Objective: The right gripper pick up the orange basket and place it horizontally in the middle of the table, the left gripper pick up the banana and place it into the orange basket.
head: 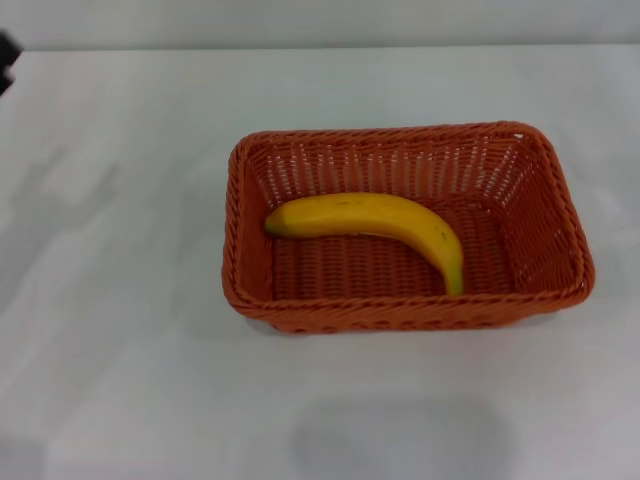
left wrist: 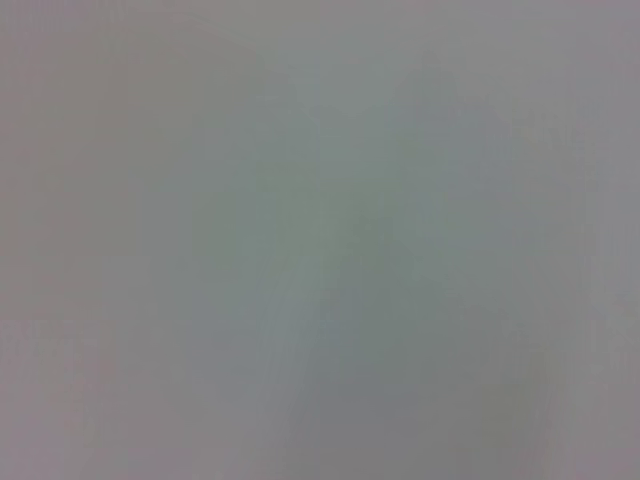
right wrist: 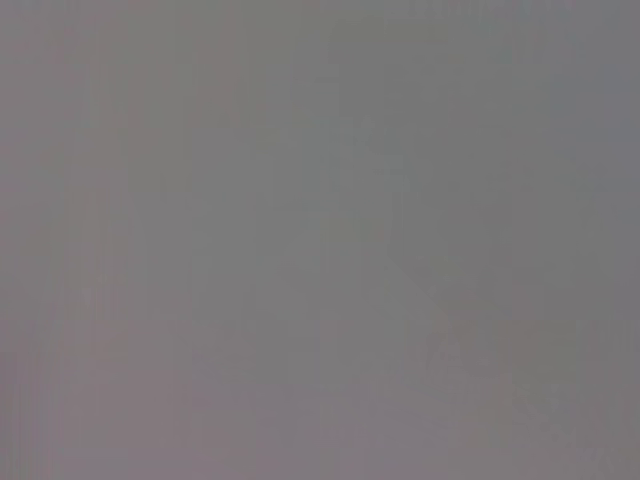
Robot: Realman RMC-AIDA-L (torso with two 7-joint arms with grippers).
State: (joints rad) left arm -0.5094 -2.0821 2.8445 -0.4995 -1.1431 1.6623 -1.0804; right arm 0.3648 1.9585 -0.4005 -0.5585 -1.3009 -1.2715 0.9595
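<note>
Hands unseen; banana (head: 375,222) inside basket (head: 400,308), white table (head: 120,300).

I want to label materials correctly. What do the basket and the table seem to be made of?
The orange basket looks woven, wicker or maybe plastic imitation rattan: braided rim, openwork sides, even burnt-orange colour. The table looks like a smooth white laminate or painted board, slightly glossy, with faint grey reflections. Neither can be confirmed from sight.

Head camera above table (head: 120,380); wrists perhaps tableward.
</note>
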